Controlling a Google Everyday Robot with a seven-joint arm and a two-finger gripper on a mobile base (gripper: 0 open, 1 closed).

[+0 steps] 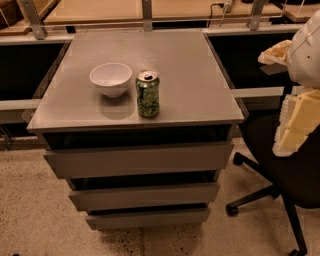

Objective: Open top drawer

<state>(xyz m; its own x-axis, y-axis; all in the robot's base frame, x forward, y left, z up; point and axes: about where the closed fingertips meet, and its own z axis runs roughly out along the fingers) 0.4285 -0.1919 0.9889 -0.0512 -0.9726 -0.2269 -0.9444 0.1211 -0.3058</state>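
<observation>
Speckled beige floor (30, 220); black office chair (290, 170) at right; wooden counter (100, 10) with metal posts (32, 20) behind; warm dim light. Gripper (296, 125) at right edge, above chair.

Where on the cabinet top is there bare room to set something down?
Free: the right half of the cabinet top, from the green can to the right edge, and the back strip behind the white bowl. Crowded: front-left, where bowl and can sit close. The gripper is off the right side, over the chair.
</observation>
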